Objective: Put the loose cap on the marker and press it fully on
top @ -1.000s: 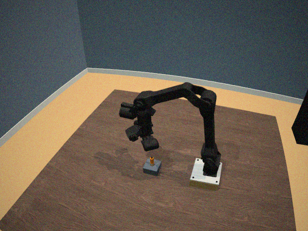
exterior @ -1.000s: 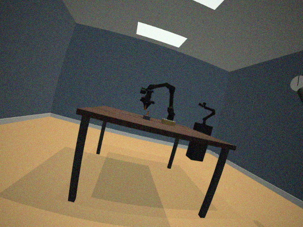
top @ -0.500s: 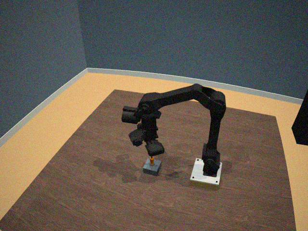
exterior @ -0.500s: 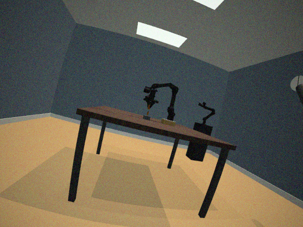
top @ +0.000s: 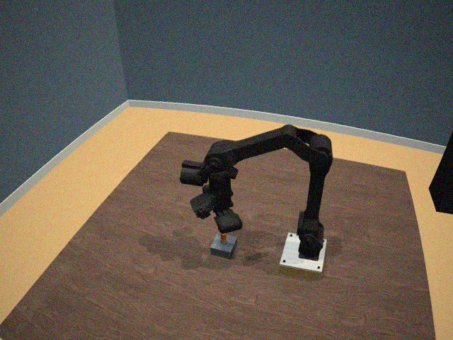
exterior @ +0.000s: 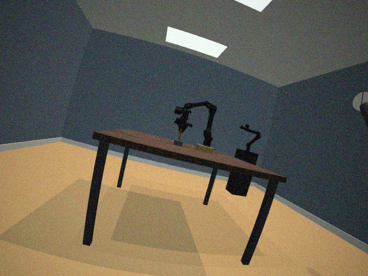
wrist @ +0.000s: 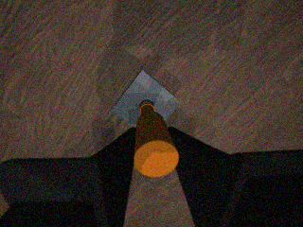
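Observation:
My gripper is shut on the orange cap and points down over the holder block. The grey-blue holder block sits on the table. The orange marker stands upright in it. In the wrist view the cap lies nearly in line over the marker, which shows only as a dark base and a thin orange ring beyond the cap. The cap's lower end meets or nearly meets the marker's top; whether they touch, or how far the cap is on, cannot be told.
The arm's white base plate is to the right of the holder block in the top view. The arm arches from it over the brown table. A black pedestal with another arm stands beyond the table.

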`<state>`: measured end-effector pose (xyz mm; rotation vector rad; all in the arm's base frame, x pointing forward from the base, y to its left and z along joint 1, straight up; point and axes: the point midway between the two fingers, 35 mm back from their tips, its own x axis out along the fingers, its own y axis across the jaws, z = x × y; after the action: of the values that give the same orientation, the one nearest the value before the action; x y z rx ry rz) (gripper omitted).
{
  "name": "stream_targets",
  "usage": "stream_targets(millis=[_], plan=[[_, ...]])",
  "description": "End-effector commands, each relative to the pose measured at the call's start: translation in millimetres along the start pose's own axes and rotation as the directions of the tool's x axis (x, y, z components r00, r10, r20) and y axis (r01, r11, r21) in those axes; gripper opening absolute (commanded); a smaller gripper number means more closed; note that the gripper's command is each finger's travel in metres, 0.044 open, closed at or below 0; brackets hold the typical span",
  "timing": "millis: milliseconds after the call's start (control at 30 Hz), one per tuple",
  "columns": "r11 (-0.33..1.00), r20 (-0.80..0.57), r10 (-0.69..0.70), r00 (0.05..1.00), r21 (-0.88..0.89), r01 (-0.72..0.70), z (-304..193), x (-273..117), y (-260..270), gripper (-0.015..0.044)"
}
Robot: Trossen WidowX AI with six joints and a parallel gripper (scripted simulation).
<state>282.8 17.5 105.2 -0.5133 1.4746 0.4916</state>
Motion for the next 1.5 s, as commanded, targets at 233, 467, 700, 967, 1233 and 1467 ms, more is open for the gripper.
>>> stream_targets(millis=[233, 467, 700, 967, 1233, 1467], plan=[[1.0, -0.007, 0.002, 1.0, 0.006, -0.002, -1, 19, 0, 0.0], [1.0, -0.007, 0.002, 1.0, 0.006, -0.002, -1, 31, 0, 0.0], [1.0, -0.007, 0.002, 1.0, 0.006, -0.002, -2, 42, 1, 0.0], [1.0, -0.007, 0.002, 1.0, 0.006, -0.002, -2, 46, 1, 0.0], [1.0, -0.007, 0.002, 1.0, 0.006, -0.002, -2, 46, 1, 0.0], [1.0, -0.007, 0.002, 1.0, 0.006, -0.002, -2, 46, 1, 0.0]])
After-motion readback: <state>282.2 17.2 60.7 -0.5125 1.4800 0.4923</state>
